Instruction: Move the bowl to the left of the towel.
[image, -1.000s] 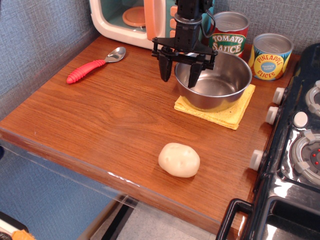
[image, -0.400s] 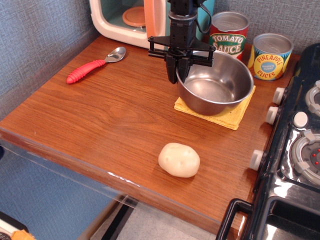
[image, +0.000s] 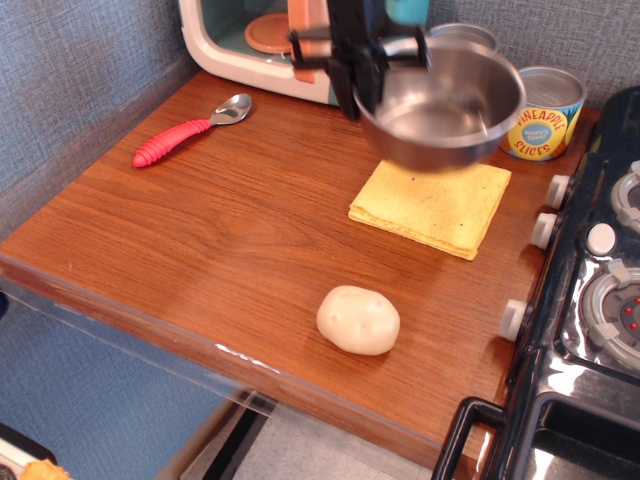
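Looking pretty good so far: your gripper (image: 357, 88) is clamped on the left rim of the bowl (image: 440, 105), holding it in the air above the towel (image: 432, 204). Bowl looks empty. You've got the carry left and the set-down on bare wood to go.

Toy kitchen counter, seen from above.
Warm wooden countertop (image: 230, 230) below the pincer, grey-blue textured wall (image: 70, 80) far to its left, black toy stove (image: 590, 320) at lower right, pastel microwave (image: 250, 40) just beside it.
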